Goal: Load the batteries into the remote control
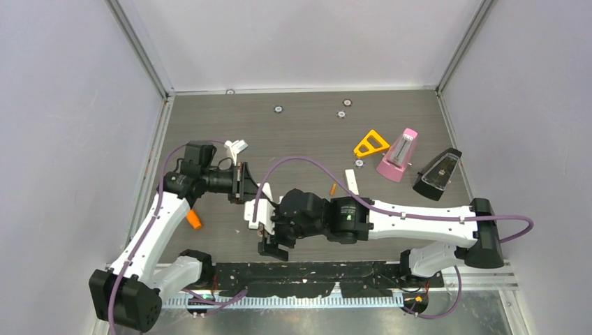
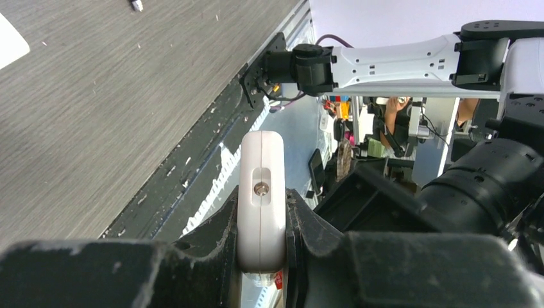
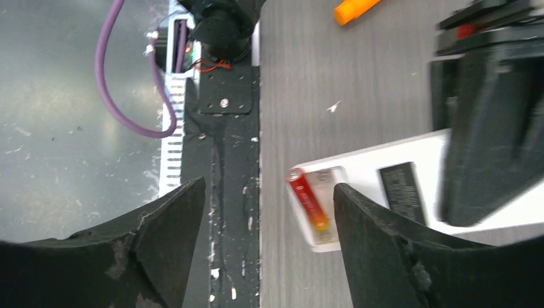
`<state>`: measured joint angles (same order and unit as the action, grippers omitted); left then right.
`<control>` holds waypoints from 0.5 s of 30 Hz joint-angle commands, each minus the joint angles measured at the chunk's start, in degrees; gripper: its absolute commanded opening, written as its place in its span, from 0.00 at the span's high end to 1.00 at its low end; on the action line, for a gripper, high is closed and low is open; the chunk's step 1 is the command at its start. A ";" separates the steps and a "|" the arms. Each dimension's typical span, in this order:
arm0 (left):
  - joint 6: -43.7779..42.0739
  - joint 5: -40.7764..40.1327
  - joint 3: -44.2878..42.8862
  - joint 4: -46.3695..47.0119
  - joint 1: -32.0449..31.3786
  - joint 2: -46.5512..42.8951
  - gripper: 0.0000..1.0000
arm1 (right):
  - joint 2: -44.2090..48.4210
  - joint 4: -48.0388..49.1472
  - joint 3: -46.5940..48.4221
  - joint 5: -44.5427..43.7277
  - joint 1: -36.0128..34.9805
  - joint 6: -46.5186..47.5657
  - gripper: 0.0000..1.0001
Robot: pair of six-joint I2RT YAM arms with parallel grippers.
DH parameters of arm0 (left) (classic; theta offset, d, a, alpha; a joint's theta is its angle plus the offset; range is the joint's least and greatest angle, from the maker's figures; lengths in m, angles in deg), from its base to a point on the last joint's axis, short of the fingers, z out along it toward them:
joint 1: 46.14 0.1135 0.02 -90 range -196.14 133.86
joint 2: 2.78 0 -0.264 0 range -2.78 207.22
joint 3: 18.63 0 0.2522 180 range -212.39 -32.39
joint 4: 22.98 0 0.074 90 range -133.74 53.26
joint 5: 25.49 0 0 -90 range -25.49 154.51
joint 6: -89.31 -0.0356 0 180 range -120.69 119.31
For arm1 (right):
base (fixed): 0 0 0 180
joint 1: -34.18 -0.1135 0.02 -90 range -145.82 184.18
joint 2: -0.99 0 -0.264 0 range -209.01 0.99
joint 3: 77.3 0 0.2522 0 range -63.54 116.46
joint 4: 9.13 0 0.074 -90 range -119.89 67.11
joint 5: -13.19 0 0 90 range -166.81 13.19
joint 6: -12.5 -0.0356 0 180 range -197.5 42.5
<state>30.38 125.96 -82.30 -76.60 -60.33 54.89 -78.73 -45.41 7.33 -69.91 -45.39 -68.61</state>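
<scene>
Left claw [image 2: 262, 221]: closed on the white remote control [image 3: 369, 160], pinching its end between both fingers; in the overhead view this sits left of centre.
Right claw [image 3: 269, 253]: jaws spread wide, gripping nothing, hovering over the remote's open end at lower centre of its own view.
Remote position: held by the left claw with its back facing the right wrist camera and the battery bay uncovered.
Battery in place: one orange-red battery [image 3: 308, 199] lies along the left side of the bay; I cannot tell whether it is pressed fully home.
Rest of bay: pale room shows beside that battery, so a slot looks unfilled.
Other battery: a small orange cylinder [image 1: 334, 188] lies on the table [image 1: 307, 132], right of centre in the overhead view; the dark batteries cannot be made out.
Cover: a white strip [image 1: 351, 181] just right of that cylinder may be the lid, which is off.
Progress: roughly the first cell loaded; more cells and closing remain.
Writing: a dark label [image 3: 401, 192] on the remote carries pale lines, too blurred to read; no brand is legible.
</scene>
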 commanded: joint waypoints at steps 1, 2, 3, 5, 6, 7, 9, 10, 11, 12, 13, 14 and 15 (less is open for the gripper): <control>1.14 3.28 0.17 -0.36 -0.39 0.28 1.00 | 5.31 3.28 2.67 -5.04 0.81 -3.10 0.15; 1.22 3.13 0.21 -0.21 -0.39 0.35 1.00 | 5.78 3.43 2.59 -4.91 0.90 -4.32 0.13; 1.21 3.15 0.24 -0.08 -0.39 0.34 1.00 | 6.86 3.66 2.16 -4.55 1.06 -5.06 0.08; 1.27 2.99 0.20 0.10 -0.39 0.51 1.00 | 8.27 4.33 1.81 -4.70 1.34 -7.39 0.02; 1.27 3.02 0.25 0.19 -0.39 0.54 1.00 | 8.62 4.22 1.90 -4.88 1.59 -9.28 0.01; 1.37 3.00 0.32 0.31 -0.39 0.58 1.00 | 9.15 4.19 1.95 -5.23 1.78 -10.44 0.01; 1.73 2.99 0.38 0.83 -0.39 0.49 1.00 | 9.63 3.72 2.25 -5.61 2.42 -14.29 0.04; 2.05 3.03 0.47 1.22 -0.39 0.47 1.00 | 9.74 3.36 2.27 -5.55 2.93 -17.22 0.04; 2.32 3.12 0.49 1.57 -0.39 0.37 1.00 | 9.93 3.32 2.18 -5.29 3.15 -18.81 0.04; 2.63 3.18 0.59 1.97 -0.39 0.26 1.00 | 10.13 3.18 1.84 -5.21 3.64 -21.80 0.05; 3.00 3.23 0.66 2.44 -0.39 0.25 1.00 | 10.21 3.01 1.65 -5.71 3.99 -23.69 0.05; 3.41 3.36 0.80 2.81 -0.39 0.24 1.00 | 10.09 2.09 1.40 -6.38 4.89 -27.97 0.05; 3.73 3.51 0.94 3.20 -0.39 0.24 1.00 | 9.97 1.33 1.30 -5.76 5.71 -32.60 0.05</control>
<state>32.04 126.71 -81.75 -76.29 -60.55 55.46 -69.73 -43.95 7.40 -74.39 -41.78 -85.99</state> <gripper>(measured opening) 0.226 0.955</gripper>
